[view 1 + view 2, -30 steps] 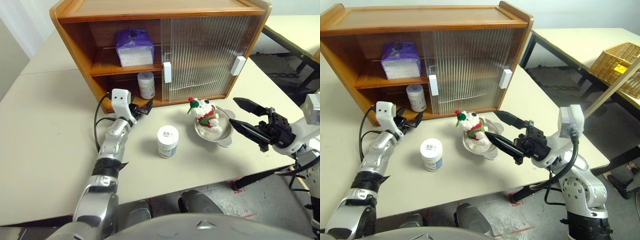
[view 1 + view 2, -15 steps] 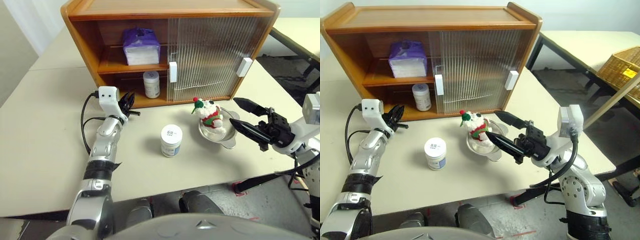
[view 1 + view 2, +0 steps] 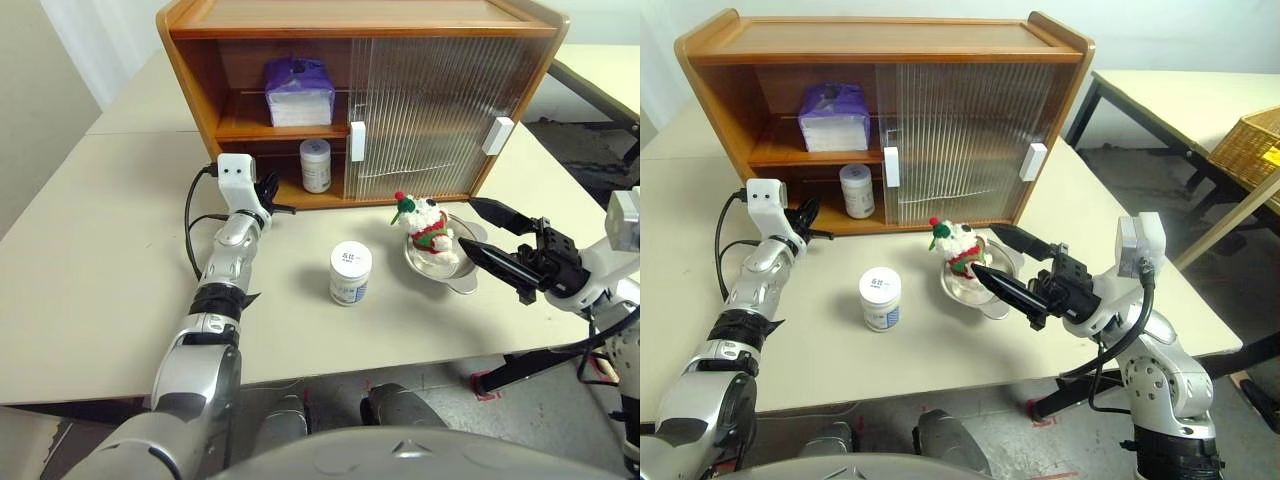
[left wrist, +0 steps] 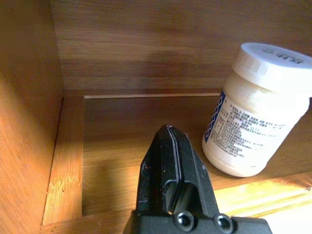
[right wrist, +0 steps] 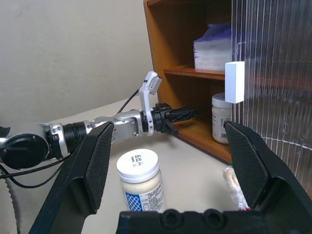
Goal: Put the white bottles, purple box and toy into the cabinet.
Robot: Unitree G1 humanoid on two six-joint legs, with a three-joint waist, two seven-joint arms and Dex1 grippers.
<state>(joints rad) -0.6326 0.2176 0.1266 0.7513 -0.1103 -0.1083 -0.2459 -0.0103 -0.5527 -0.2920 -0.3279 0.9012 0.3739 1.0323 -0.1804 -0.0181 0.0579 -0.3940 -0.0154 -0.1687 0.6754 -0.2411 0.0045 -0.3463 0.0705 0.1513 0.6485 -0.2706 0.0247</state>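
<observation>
Left eye view had the left pincer (image 3: 281, 208) pinched fully closed on nothing, sitting right at the open front of the cabinet (image 3: 190, 60), level with the bottom shelf. From its wrist cam the closed fingers (image 4: 171, 170) pointed into the bare left part of that shelf, with the side wall close on one side and one white bottle (image 4: 253, 109) standing upright a bit off to the other side, not touching. Plenty of bare shelf floor between the fingertips and the back panel. The front lip of the shelf ran just under the fingers.

Above that pincer, the purple box (image 3: 298, 92) sat on the upper shelf, near the edge of the ribbed sliding door (image 3: 430, 110), which covered the right half of the cabinet.

The second white bottle (image 3: 350, 273) stood upright on the table (image 3: 90, 260), out in the open, between the two pincers and well apart from both. The table around it was bare.

The right pincer (image 3: 482, 231) was spread wide open and held nothing, hovering just beside the steel bowl (image 3: 447, 276). The toy (image 3: 425, 226) sat in that bowl, just off the fingertips; couldn't tell if the lower finger touched the bowl rim. The bowl sat close in front of the closed door.
</observation>
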